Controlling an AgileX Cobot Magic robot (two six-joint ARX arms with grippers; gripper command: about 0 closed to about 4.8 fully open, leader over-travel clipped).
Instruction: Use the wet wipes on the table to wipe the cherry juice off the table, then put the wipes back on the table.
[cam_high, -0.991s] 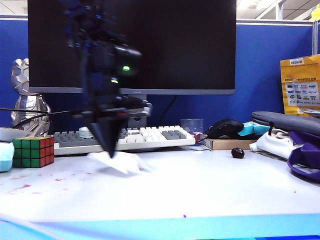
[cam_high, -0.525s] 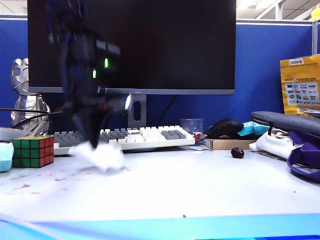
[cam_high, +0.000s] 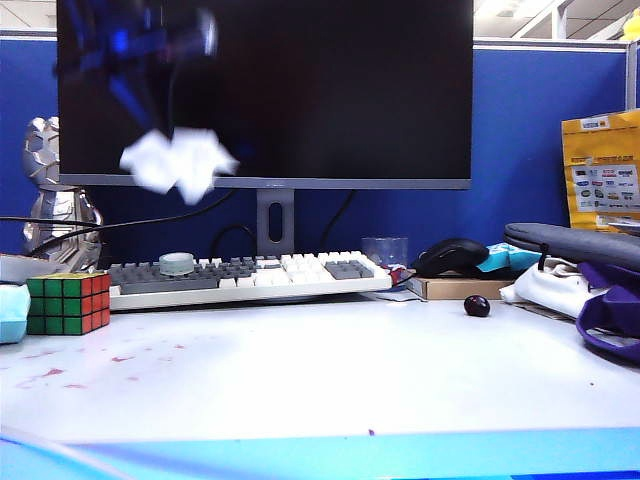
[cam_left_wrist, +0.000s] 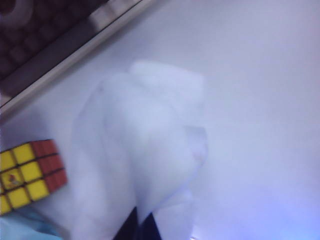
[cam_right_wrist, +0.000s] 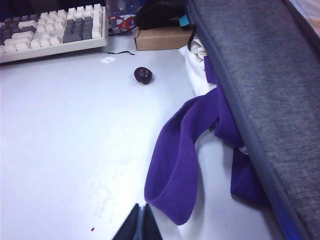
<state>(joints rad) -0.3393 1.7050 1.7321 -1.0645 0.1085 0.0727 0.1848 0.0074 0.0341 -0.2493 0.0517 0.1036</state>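
the left gripper (cam_left_wrist: 140, 227), its dark fingertips pinched together on the thin, crumpled white wet wipes (cam_high: 178, 160), has risen from the smooth white table (cam_high: 380, 380) and now hangs high at far left, in front of the black monitor (cam_high: 330, 90); a second ago the wipes lay on the surface just before the white-and-grey keyboard (cam_high: 250, 275). the wipes therefore hang clear of the table, well above the reddish-purple cherry juice specks (cam_high: 50, 374) at near left, beside the multicoloured rubik's cube (cam_high: 66, 303). this suggests pick-up is done and wiping has not begun; the stains look untouched. the right gripper (cam_right_wrist: 141, 222) hovers with its tips clenched together and empty over the near right of the table, by a purple fabric strap (cam_right_wrist: 175, 165) and a dark glossy cherry (cam_right_wrist: 143, 75). a yellow packet (cam_high: 600, 170) at far right carries print too small to read.
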